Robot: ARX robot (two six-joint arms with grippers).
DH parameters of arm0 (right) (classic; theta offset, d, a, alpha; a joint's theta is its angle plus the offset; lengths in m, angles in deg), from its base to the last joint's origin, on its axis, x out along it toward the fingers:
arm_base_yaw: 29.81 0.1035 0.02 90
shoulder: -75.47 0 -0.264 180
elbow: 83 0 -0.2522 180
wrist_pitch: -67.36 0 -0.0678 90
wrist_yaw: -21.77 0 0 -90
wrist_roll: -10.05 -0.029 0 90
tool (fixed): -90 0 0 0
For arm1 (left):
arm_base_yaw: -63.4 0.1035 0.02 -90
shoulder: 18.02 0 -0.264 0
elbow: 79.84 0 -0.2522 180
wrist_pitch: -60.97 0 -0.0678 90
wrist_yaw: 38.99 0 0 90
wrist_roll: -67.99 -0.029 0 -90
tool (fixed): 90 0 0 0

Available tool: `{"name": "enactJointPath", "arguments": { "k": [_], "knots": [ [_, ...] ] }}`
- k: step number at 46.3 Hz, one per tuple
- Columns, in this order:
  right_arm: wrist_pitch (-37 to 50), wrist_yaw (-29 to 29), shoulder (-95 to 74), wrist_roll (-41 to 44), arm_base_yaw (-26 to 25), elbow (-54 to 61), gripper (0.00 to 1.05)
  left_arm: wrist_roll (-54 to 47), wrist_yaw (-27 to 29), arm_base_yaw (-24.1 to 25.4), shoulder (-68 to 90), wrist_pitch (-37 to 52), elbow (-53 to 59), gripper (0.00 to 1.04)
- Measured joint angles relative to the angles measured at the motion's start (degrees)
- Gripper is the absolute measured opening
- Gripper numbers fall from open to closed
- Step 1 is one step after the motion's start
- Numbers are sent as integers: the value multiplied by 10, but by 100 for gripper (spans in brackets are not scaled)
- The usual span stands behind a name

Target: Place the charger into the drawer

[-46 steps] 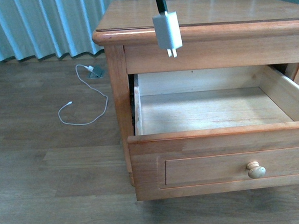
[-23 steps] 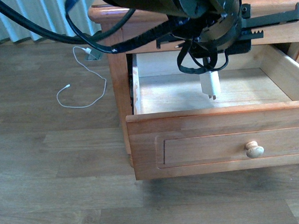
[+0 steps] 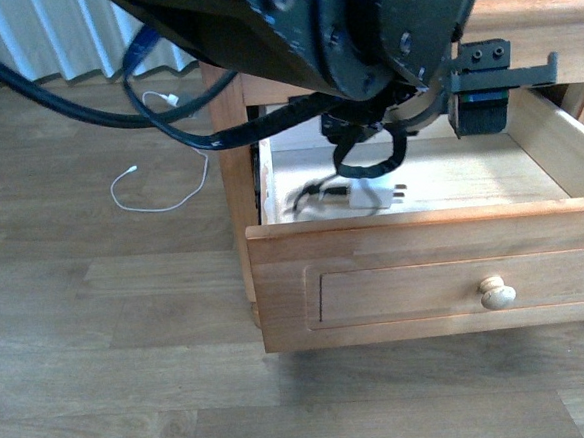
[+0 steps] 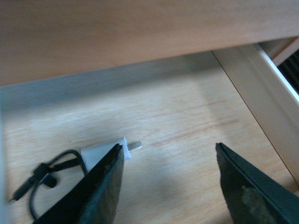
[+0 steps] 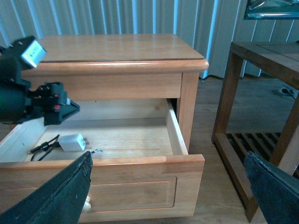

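Left claw (image 4: 169, 147) hangs wide over the open drawer (image 3: 423, 232) with nothing between its fingers (image 4: 100, 186). The charger (image 3: 376, 195) lies flat on the pale drawer floor, close behind the front edge and nearer the drawer's left side than its right.

In my left wrist view the white body sits just beside one finger and is partly hidden by it, so I cannot tell whether they touch. It is clearly off to that side, not in the gap.

Its long axis runs along the front edge. The prongs (image 4: 135, 145) point toward the drawer's right side, and the coiled black cable (image 3: 310, 193) trails toward the front left corner.

My left arm is far the nearer, right above it. My right claw (image 5: 168, 156) is also spread wide and empty, well back in front of the cabinet (image 5: 117, 46).

I judge the placing as good as done. What matters next is pulling the left claw up and away from the charger's side, toward the drawer's right, so that finger does not drag the body or snag the cable. The knob (image 3: 497, 293) on the front stands clear if the drawer is then to be pushed shut.
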Motion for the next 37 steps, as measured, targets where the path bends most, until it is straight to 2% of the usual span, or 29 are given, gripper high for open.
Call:
{"name": "enactJointPath", "arguments": {
  "k": [5,10,27,37],
  "knots": [
    [0,0,0,0,0,0,96,-19,48,11,-92,24,69,84],
    [0,0,0,0,0,0,96,-31,79,20,-172,40,120,100],
    [0,0,0,0,0,0,96,-83,223,48,-522,50,366,99],
    [0,0,0,0,0,0,96,-93,356,1,-761,-33,479,99]
  ]
}}
